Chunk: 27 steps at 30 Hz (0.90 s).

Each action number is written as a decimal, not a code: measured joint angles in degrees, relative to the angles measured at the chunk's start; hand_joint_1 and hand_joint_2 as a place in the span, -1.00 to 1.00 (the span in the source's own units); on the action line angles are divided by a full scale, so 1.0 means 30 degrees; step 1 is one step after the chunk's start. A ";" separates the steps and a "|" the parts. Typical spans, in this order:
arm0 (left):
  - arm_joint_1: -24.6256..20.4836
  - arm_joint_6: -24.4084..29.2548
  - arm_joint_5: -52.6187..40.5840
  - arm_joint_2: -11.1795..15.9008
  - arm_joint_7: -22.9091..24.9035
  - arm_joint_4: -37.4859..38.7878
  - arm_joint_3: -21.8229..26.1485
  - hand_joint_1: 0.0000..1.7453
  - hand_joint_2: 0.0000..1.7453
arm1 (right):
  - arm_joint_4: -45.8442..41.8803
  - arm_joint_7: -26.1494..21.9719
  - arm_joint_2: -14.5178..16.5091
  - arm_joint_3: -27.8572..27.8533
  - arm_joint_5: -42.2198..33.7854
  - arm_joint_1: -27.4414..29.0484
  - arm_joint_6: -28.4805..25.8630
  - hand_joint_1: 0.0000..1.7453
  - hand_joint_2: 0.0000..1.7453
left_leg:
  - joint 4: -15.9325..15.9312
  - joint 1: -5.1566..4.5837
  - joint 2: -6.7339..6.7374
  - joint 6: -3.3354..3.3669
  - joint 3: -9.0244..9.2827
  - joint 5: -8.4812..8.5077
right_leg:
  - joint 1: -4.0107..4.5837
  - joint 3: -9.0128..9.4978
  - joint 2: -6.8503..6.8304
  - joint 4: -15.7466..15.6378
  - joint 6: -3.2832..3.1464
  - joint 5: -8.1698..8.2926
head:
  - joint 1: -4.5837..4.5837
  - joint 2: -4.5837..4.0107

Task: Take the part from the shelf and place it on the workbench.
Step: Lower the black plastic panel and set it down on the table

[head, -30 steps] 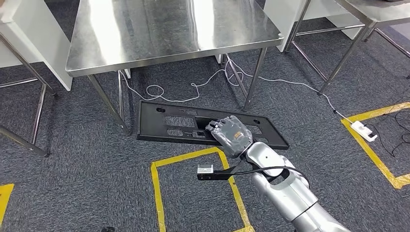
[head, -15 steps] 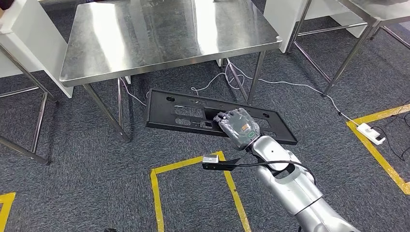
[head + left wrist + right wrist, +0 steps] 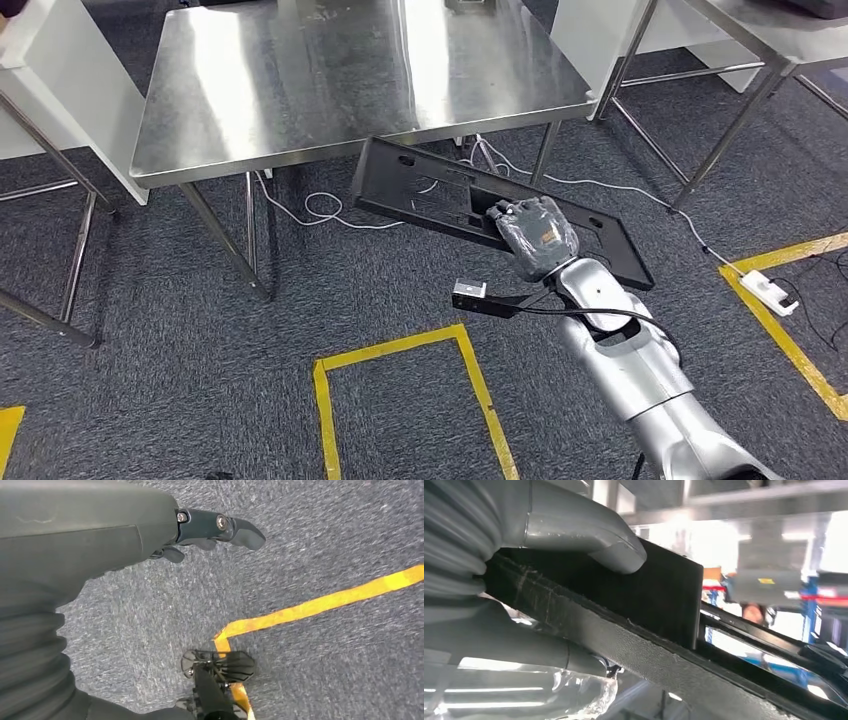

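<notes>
My left hand [image 3: 165, 535] hangs low over grey carpet, holding nothing, its fingers loosely open. Left of and beyond my right hand stands the stainless workbench [image 3: 250, 100]. My right hand [image 3: 538, 236] grips the long black plastic panel [image 3: 440, 195], fingers above and thumb below; the panel's far end reaches the bench's near edge, tilted. I judge the pick done; setting the panel on the bench top and letting go remain.

Grey carpet [image 3: 150, 400] everywhere, with yellow tape [image 3: 400, 345] marking out boxes. A white cable [image 3: 320, 210] snakes across the floor, and a power strip [image 3: 768, 290] sits over by the tape.
</notes>
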 joint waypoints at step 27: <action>0.0067 0.0118 -0.0075 0.0575 -0.0104 -0.0015 0.1029 -1.00 1.00 | 0.5565 -0.0144 -0.0576 -0.0667 0.1503 -0.4912 0.0069 1.00 1.00 | 0.0034 -0.0403 0.0143 0.0743 -0.0648 0.0716 | 0.0134 0.2808 0.0083 -0.4324 -0.0078 0.1136 | 0.0087 0.0000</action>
